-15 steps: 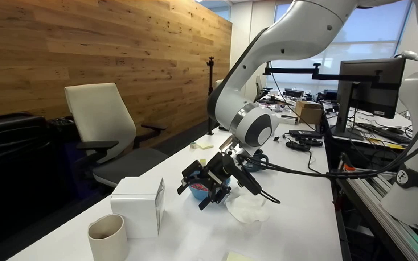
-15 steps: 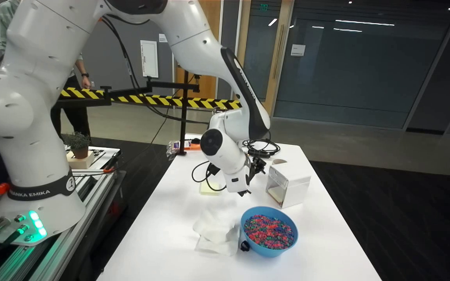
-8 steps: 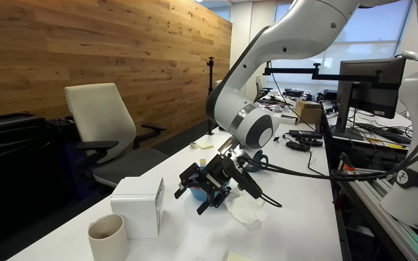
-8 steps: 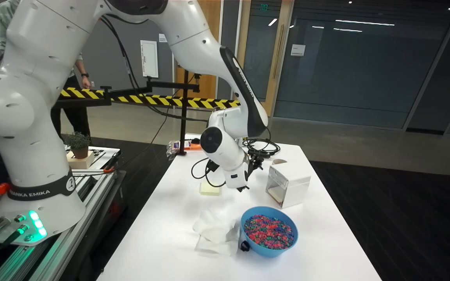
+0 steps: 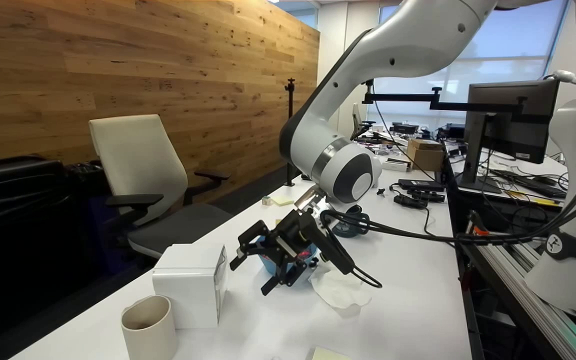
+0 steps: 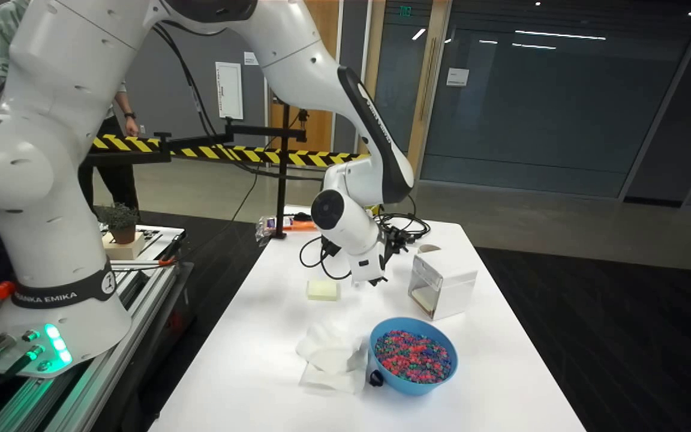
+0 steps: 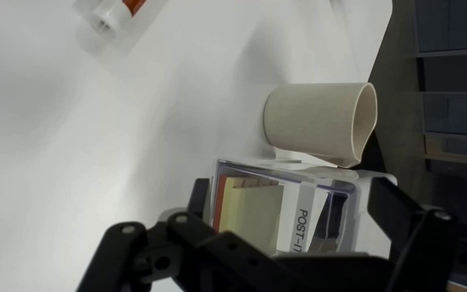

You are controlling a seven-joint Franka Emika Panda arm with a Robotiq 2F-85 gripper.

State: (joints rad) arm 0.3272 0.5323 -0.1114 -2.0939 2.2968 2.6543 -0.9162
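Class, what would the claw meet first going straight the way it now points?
Likely the white POST-IT box; the open claw frames it in the wrist view, though depth is unclear.

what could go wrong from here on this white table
The open black two-finger gripper might bump the white, clear-fronted box it faces. The beige cylindrical cup stands close beside that box; a shove could tip it. The round blue bowl of small multicoloured pieces is uncovered; a knock might spill some.
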